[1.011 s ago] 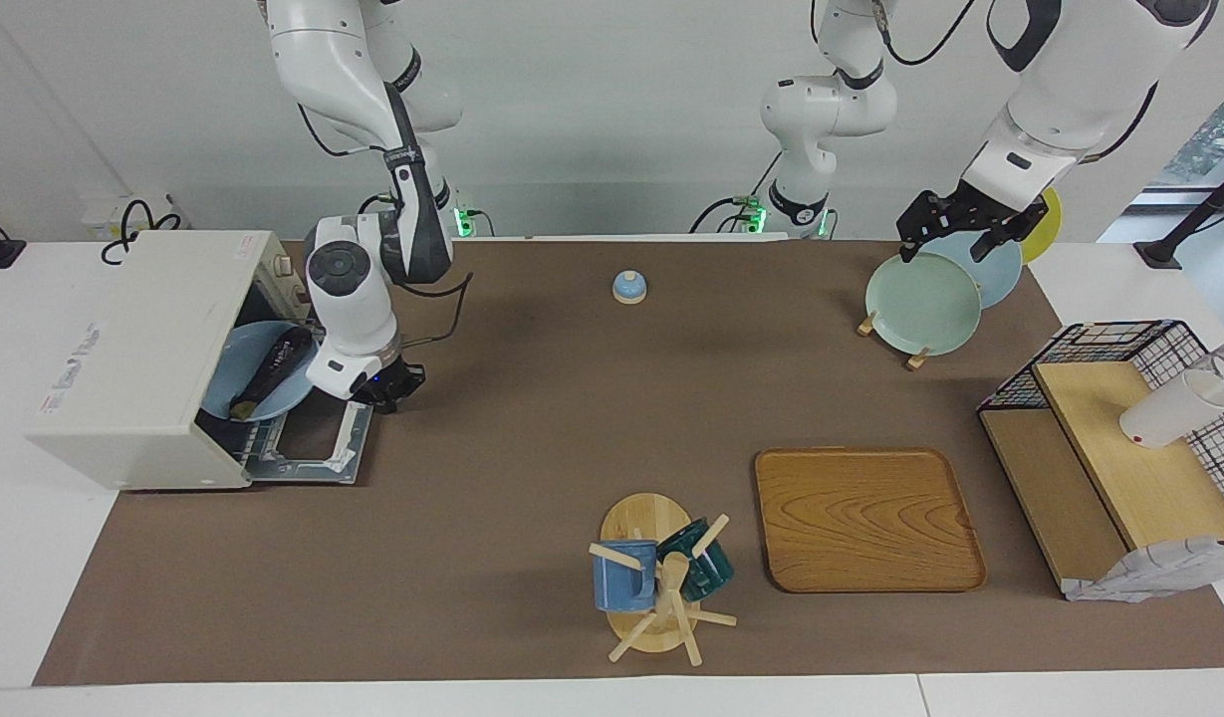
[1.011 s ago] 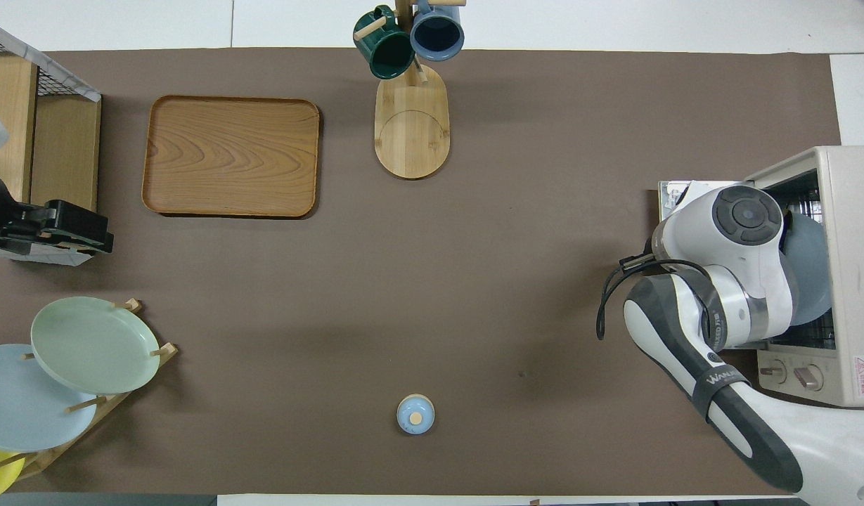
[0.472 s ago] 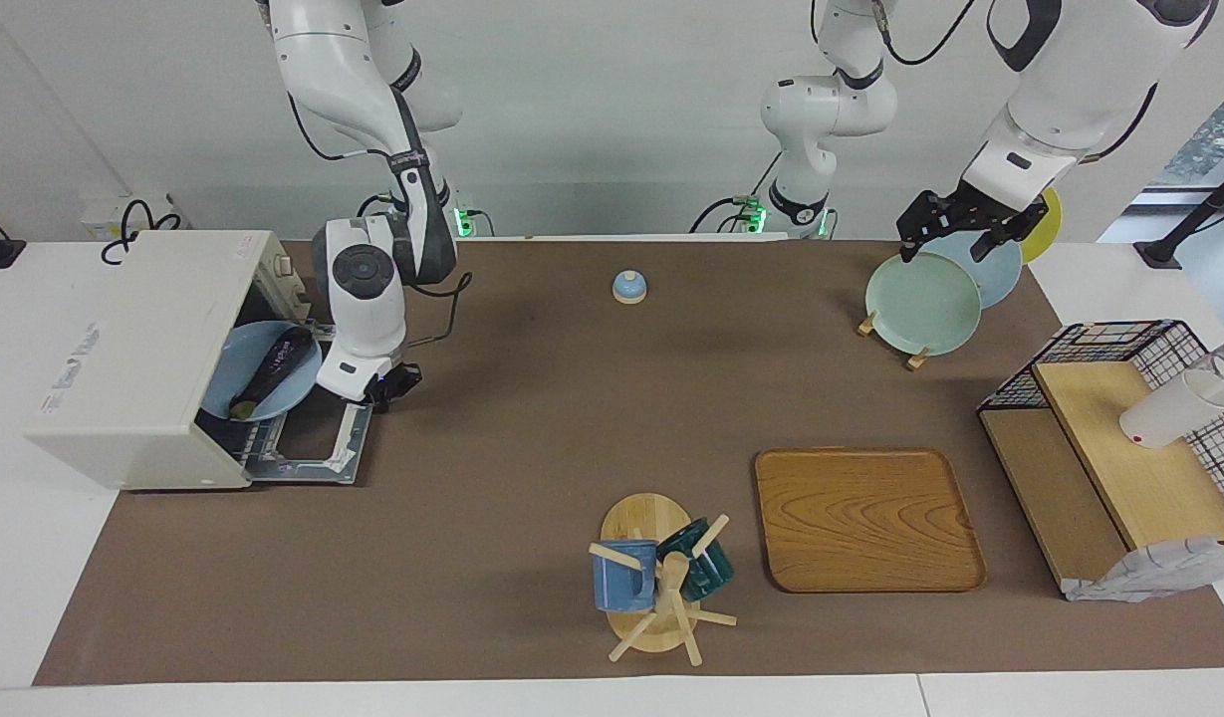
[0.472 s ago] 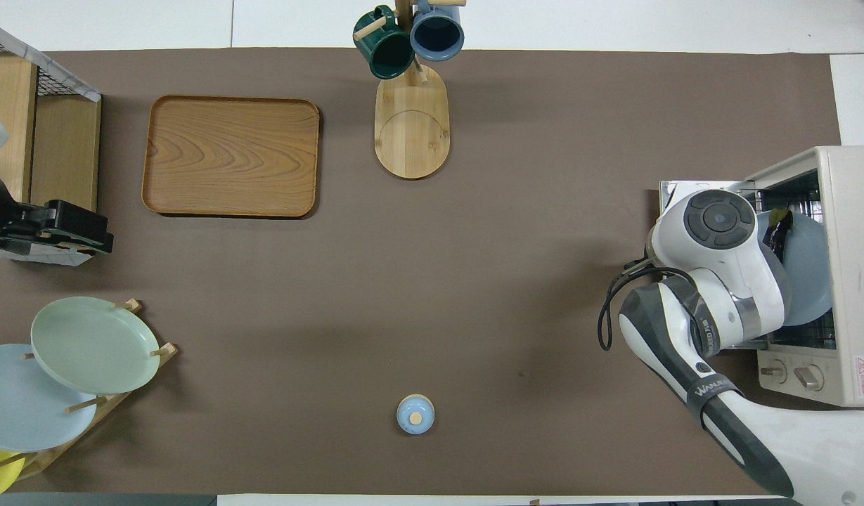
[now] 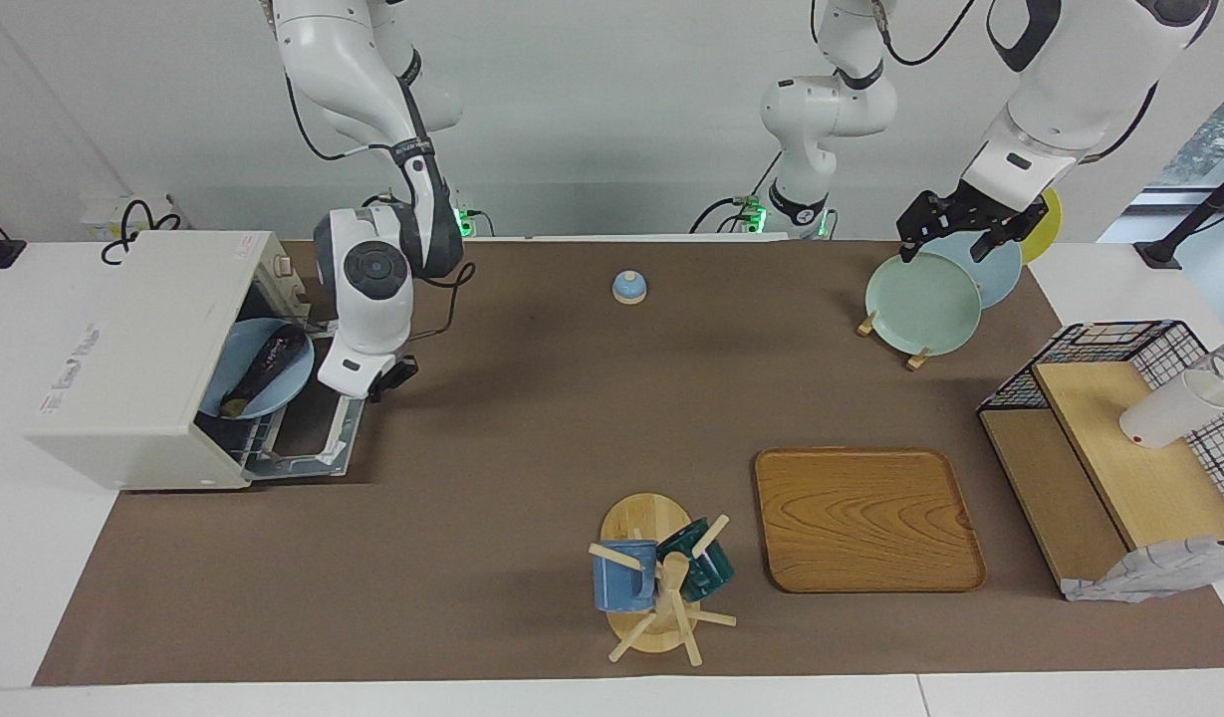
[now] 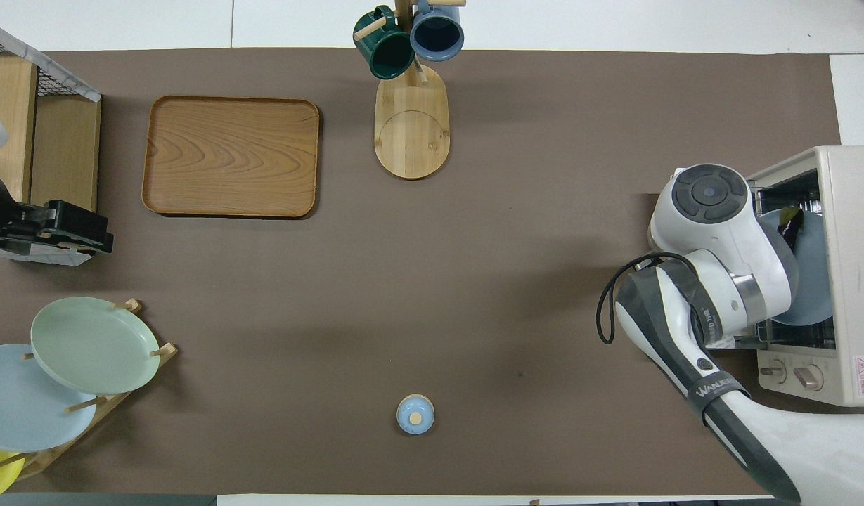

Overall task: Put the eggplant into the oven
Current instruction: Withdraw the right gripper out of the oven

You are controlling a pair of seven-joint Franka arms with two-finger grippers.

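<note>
The cream-white oven (image 5: pixel 138 349) stands at the right arm's end of the table, its glass door (image 5: pixel 308 438) dropped open and tilted partly up. The dark eggplant (image 5: pixel 263 360) lies on a blue plate (image 5: pixel 235 390) on the rack inside; its tip shows in the overhead view (image 6: pixel 790 223). My right gripper (image 5: pixel 387 378) hangs at the door's outer edge, and I cannot see whether it touches the door. In the overhead view the wrist hides it. My left gripper (image 5: pixel 945 247) waits open and empty high above the table, between the plate rack and the wooden tray.
A blue bell (image 5: pixel 628 287) sits mid-table near the robots. A plate rack with a green plate (image 5: pixel 922 304), a wooden tray (image 5: pixel 867 518), a mug tree (image 5: pixel 656 583) and a wire basket with boards (image 5: pixel 1119 438) holding a white cup (image 5: pixel 1174 408) fill the left arm's end.
My right arm's wrist has risen beside the oven door. The door's outer edge has lifted a little. The left arm has not moved.
</note>
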